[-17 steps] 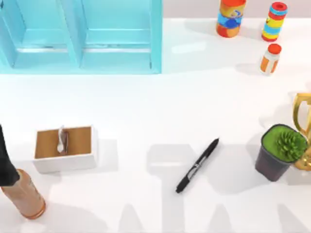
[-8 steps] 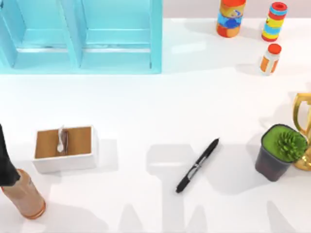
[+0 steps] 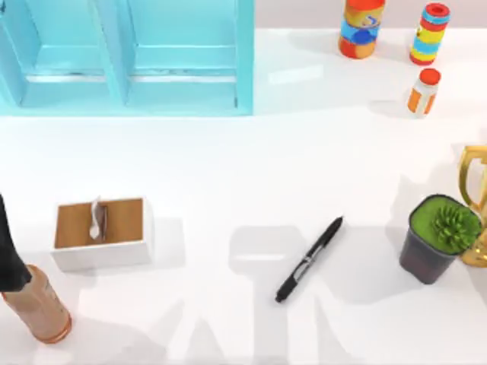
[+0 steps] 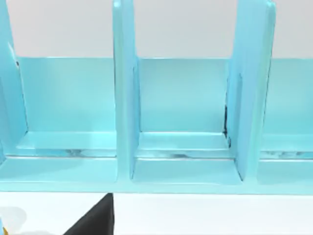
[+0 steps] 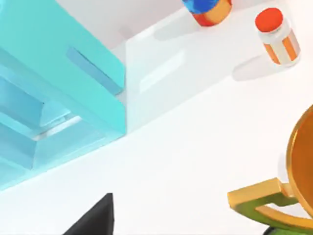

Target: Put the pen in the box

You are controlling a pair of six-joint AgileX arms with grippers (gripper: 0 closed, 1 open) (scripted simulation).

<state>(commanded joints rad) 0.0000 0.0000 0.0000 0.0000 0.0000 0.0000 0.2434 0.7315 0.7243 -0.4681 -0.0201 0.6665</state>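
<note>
The pen [image 3: 309,259] lay slanted on the white table [image 3: 228,167], well to the right of the box [image 3: 102,233] and left of the potted succulent [image 3: 439,236]. The left arm [image 3: 9,251] stood just left of the box, beside a brown bottle [image 3: 38,304]; how either gripper's fingers stood, I could not tell.

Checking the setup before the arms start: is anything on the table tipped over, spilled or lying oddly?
Nothing stands out. The pen lies flat and diagonal on bare table, right of the box, which sits upright and open. The potted plant, the small orange-capped bottle and the two colourful cans at the back all stand upright. No spill shows.
</note>
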